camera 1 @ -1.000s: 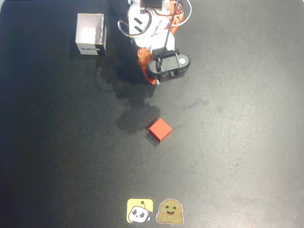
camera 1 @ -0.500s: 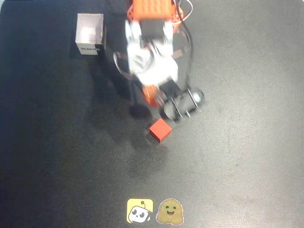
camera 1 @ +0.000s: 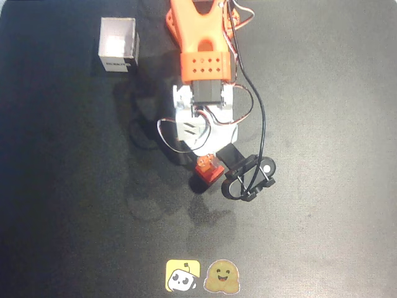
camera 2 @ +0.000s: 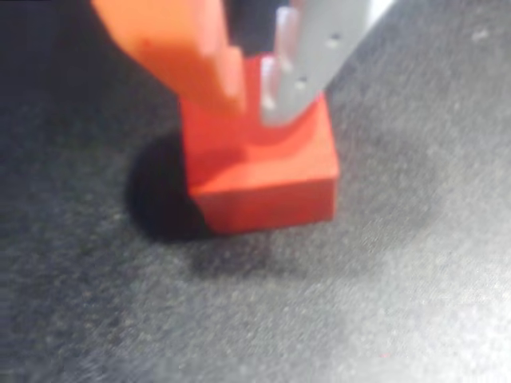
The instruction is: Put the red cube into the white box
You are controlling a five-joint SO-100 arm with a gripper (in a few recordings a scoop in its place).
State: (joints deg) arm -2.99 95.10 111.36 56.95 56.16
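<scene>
1 red cube (camera 2: 259, 171) under jaws | 1 white box (camera 1: 118, 45) | 2 stickers (camera 1: 203, 275)

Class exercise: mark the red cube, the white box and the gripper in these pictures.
red cube (camera 2: 263, 187), wrist view, front top edge.
white box (camera 1: 118, 64), overhead view, labelled side wall.
gripper (camera 2: 251, 88), wrist view, between the fingertips.

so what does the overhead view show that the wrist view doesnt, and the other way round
The overhead view alone takes in the small square white box at the upper left, apart from the arm, and two cartoon stickers at the bottom edge. The wrist view alone gives the close look: the orange and grey fingers over the top of the small bright red cube, seemingly close together, with the cube resting on the mat. Both views share the cube, the gripper at it, and the dark table mat.
</scene>
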